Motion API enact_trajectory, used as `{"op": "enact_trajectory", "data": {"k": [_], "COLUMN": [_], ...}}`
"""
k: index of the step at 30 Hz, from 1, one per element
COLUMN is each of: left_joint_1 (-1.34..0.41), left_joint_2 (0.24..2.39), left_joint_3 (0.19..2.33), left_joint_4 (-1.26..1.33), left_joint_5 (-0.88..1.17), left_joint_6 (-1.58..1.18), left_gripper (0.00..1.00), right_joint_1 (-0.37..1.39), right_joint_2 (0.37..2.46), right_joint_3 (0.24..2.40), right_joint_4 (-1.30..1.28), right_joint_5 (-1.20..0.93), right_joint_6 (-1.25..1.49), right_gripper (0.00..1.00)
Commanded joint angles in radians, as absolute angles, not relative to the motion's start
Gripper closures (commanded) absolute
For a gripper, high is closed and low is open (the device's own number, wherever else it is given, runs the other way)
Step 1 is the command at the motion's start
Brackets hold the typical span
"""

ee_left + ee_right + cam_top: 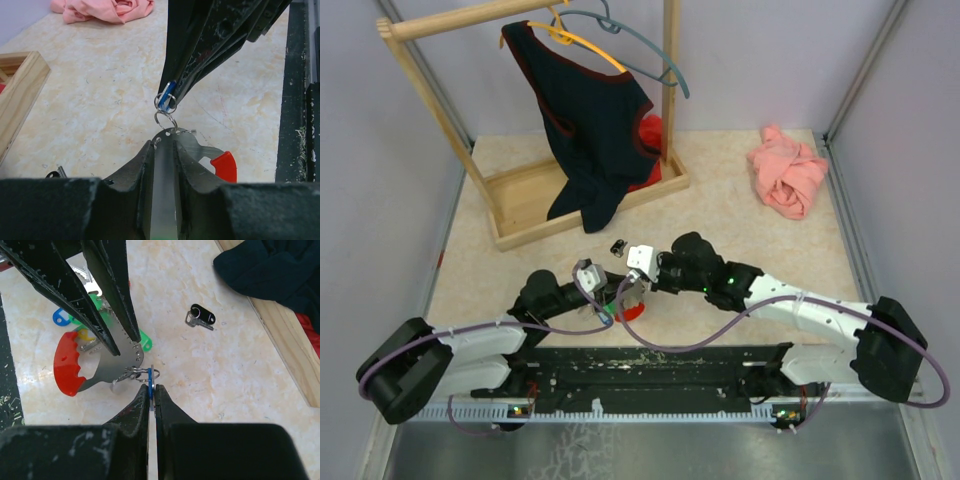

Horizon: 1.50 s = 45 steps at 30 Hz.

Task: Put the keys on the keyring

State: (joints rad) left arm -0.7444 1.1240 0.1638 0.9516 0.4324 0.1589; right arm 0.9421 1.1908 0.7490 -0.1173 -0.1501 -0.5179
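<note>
My left gripper (163, 145) is slightly open and empty, in front of a flat silvery plate (196, 146) with a red plastic grip (225, 167). A small wire keyring (165, 120) hangs in front of the plate's edge. My right gripper (151, 390) is shut on a blue-headed key (150, 376), held edge-on at the keyring (141, 374), touching it. In the right wrist view, more keys with green (145, 340) and blue (60, 317) heads lie on the table behind the plate (120, 362). In the top view both grippers (620, 295) meet at the table's near middle.
A black key fob (202, 316) lies on the table a little beyond the grippers (618, 246). A wooden clothes rack (520, 210) with a dark garment (590, 130) stands at the back left. A pink cloth (788, 175) lies at the back right.
</note>
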Motion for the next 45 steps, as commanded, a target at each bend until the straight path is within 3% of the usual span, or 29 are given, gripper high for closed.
{"op": "enact_trajectory", "data": {"k": [1,12,26,35,45], "left_joint_1": [-0.742,-0.742,-0.744,-0.744,-0.744], "left_joint_2": [1.112,1.133,1.147,1.086,1.092], "left_joint_3": [0.191,0.22,0.236,0.222,0.233], "left_joint_4": [0.929,0.931,0.917,0.872,0.833], "left_joint_5": [0.453,0.522,0.471,0.45,0.405], "left_joint_6": [0.176,0.119,0.052,-0.028,-0.041], "left_gripper": [0.72,0.63,0.63,0.58,0.74], "right_joint_1": [0.956,0.984,1.012,1.026,1.032], "right_joint_2": [1.153,1.175,1.202,1.212,1.202], "right_joint_3": [0.812,0.849,0.872,0.882,0.885], "right_joint_4": [-0.115,-0.128,-0.133,-0.132,-0.142], "right_joint_5": [-0.181,-0.171,-0.141,-0.115,-0.103], "right_joint_6": [-0.539,-0.545,-0.528,-0.522,-0.518], "right_gripper": [1.0,1.0,1.0,1.0,1.0]}}
